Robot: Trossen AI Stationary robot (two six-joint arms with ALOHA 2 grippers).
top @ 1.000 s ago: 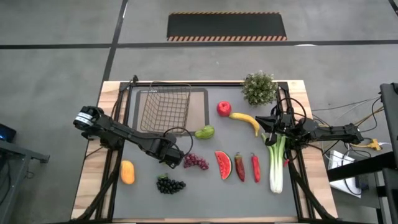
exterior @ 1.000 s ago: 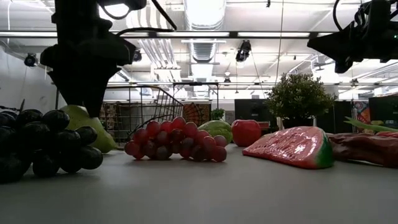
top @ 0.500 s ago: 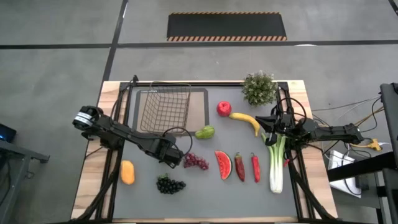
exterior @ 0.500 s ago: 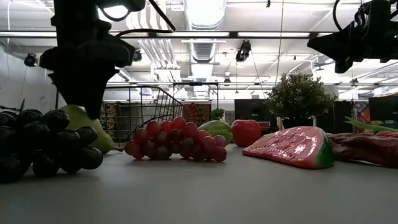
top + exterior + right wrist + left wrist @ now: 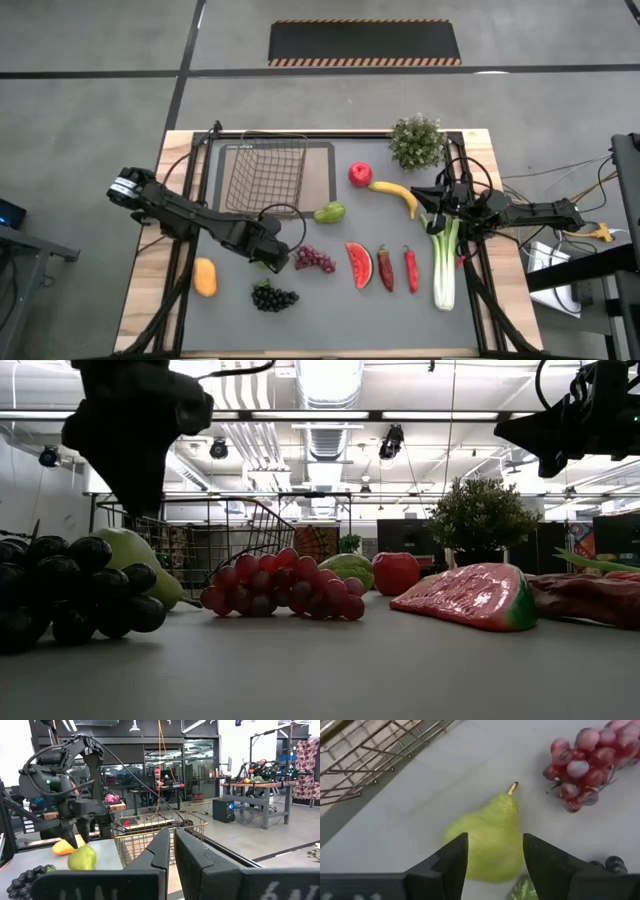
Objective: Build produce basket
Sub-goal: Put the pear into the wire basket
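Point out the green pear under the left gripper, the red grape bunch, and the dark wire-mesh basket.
green pear [image 5: 487, 837], left wrist view, middle of its body.
red grape bunch [image 5: 315, 260], high view, centre of the cluster.
dark wire-mesh basket [image 5: 240, 196], high view, left wall.

I see a yellow-green pear [image 5: 487, 836] beside a pinkish-red grape cluster [image 5: 585, 765], a dark wire-mesh basket [image 5: 266, 172], and a red-fleshed, green-rinded watermelon slice [image 5: 359, 264] on the grey table [image 5: 330, 310].

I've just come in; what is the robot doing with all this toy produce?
The left gripper hangs over a green pear lying on the mat, fingers open on either side of it and not yet gripping. The wire basket beside it looks empty. The right gripper waits shut above the leek, holding nothing.
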